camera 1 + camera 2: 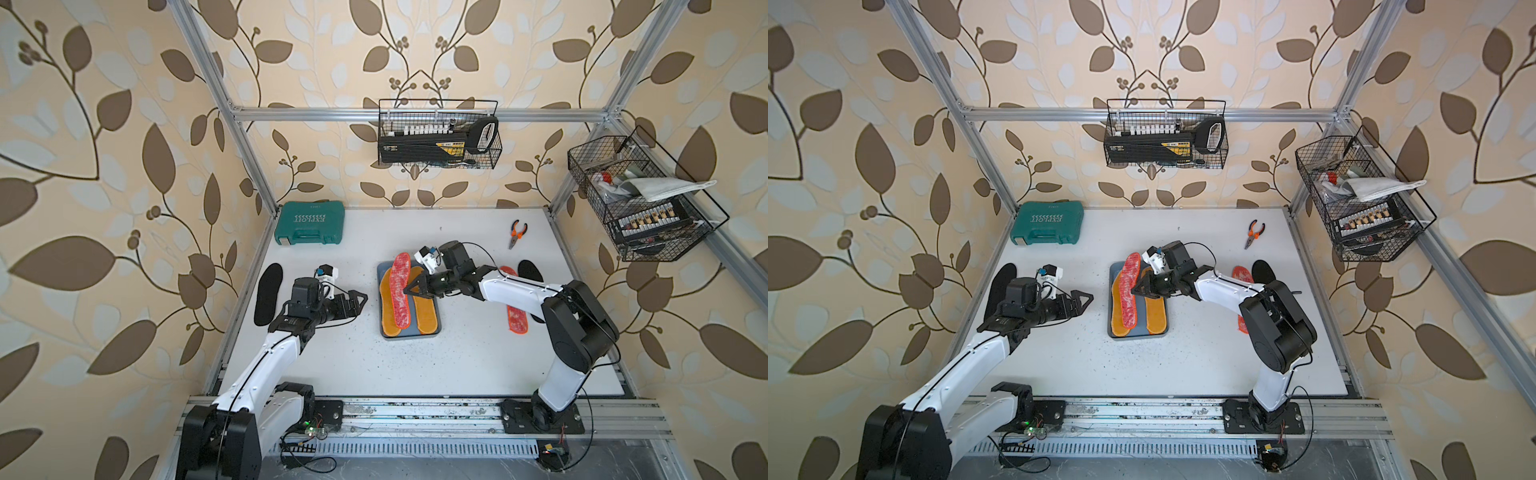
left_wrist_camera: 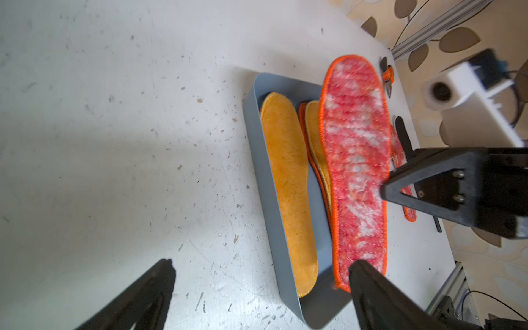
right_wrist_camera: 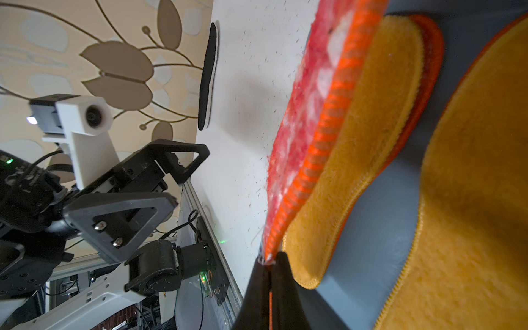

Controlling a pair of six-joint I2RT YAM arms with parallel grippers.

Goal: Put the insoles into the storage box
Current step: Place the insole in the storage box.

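Right gripper (image 1: 406, 290) clamped on red-white insole (image 1: 401, 316) edge, over storage box (image 1: 382, 272); left gripper (image 1: 360, 305) jaws wide apart, empty, beside box.

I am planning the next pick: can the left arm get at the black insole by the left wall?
Probably yes. The black insole lies flat with nothing on it, close beside the left arm. The left gripper is open and empty, but it points toward the storage box, so it must turn back.
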